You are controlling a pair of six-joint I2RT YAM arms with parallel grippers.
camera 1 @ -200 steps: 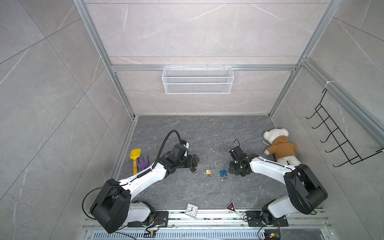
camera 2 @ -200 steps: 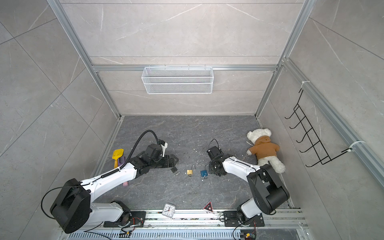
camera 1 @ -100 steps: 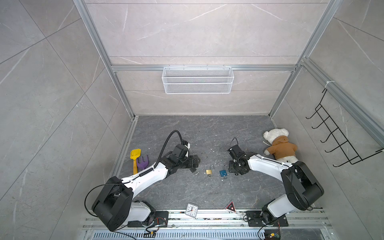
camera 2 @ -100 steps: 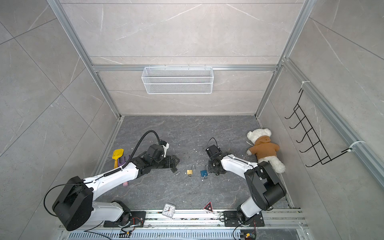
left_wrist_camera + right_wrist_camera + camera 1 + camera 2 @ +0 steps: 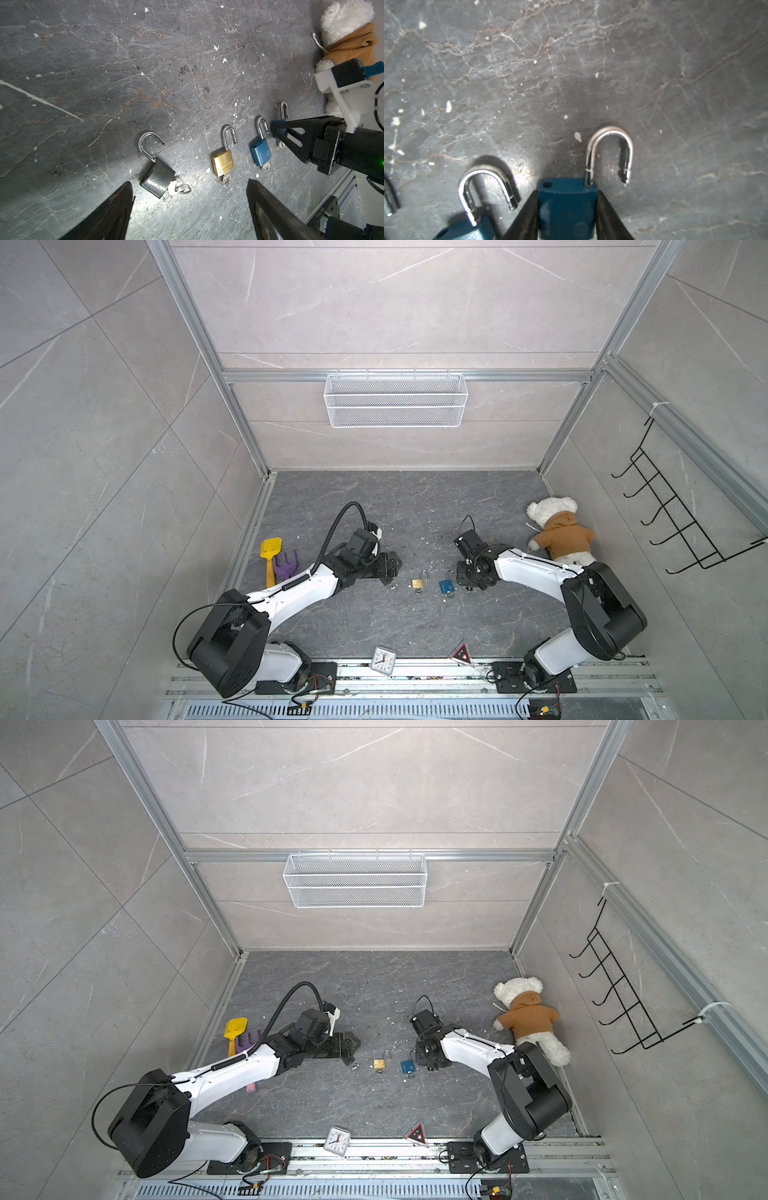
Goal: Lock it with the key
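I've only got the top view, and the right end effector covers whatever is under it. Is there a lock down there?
Observer: Yes. The right wrist view shows a second blue padlock, gripped on both sides by the right end effector.
Operator: Is its shackle closed?
Observer: No. The shackle stands open, with its free end out of the body.
Operator: And on the left?
Observer: The left end effector is open. A grey padlock lies just ahead of it, with a key inserted.

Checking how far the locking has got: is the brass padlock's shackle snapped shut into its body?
No, in the left wrist view the brass padlock lies with its shackle raised, the free end hanging clear of the body.
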